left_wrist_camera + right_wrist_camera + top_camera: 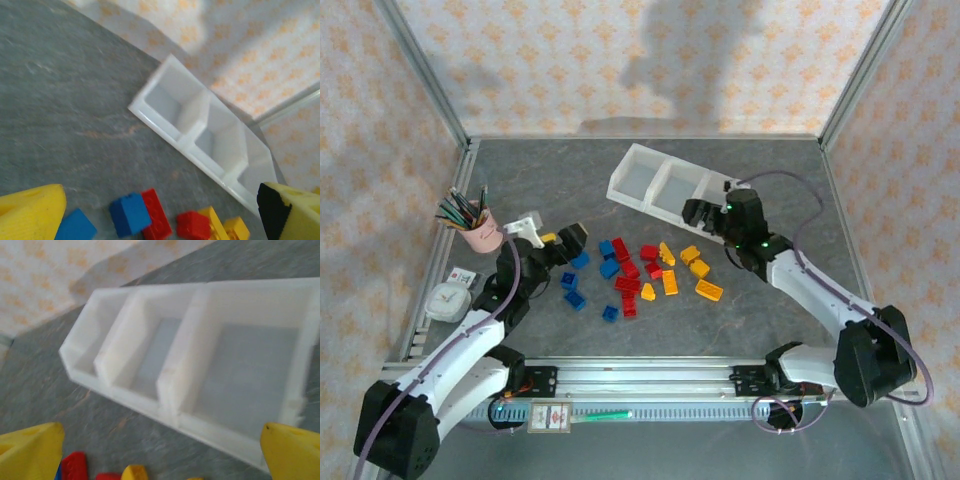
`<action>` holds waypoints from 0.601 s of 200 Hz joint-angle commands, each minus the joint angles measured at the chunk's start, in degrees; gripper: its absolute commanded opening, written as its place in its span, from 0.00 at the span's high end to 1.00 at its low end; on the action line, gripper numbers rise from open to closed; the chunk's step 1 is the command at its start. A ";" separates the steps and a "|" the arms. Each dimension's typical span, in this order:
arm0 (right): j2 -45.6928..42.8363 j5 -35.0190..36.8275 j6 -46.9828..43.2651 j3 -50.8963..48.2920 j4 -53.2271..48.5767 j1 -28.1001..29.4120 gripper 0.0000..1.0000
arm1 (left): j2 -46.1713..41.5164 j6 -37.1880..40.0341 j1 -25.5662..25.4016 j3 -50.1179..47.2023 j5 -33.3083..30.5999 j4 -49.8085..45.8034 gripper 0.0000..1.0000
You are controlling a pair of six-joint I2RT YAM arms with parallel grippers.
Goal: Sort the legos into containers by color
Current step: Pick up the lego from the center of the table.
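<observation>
Red, blue and yellow legos [638, 272] lie scattered at the table's middle. The white three-compartment tray [626, 190] sits slanted behind them, and its compartments look empty. My left gripper [568, 242] hovers at the left edge of the pile, open. Its wrist view has a blue brick [130, 214] and a red brick [156, 215] below the jaws, with the tray [186, 145] beyond. My right gripper [700, 215] is open just in front of the tray's right end. Its wrist view looks into the tray [170, 385] and catches a red brick [74, 467] at the bottom edge.
A pink pencil cup [476, 228] stands at the left beside the left arm, with a small white clock [447, 299] near the table's left edge. Patterned walls and a metal frame enclose the table. Bare grey surface lies behind the tray and at the front right.
</observation>
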 commanded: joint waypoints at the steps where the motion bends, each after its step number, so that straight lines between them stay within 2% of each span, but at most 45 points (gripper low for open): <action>1: 3.49 3.31 -1.84 4.07 -7.15 3.90 0.00 | 0.53 -2.07 -4.88 2.01 -2.34 -2.14 0.01; 28: 9.09 5.03 -3.38 9.27 -11.43 9.16 0.00 | 2.75 -4.31 -10.37 1.64 -6.60 -0.89 0.01; 57: 14.65 7.70 -5.14 13.77 -15.08 11.71 0.01 | 6.46 -5.86 -14.24 2.69 -8.48 -0.35 0.01; 83: 19.08 11.73 -6.47 17.08 -17.48 13.05 0.07 | 8.42 -7.33 -15.20 2.99 -9.94 -0.84 0.01; 120: 24.68 12.00 -7.73 20.41 -19.87 15.33 0.15 | 9.89 -8.12 -15.56 3.40 -10.50 -1.55 0.01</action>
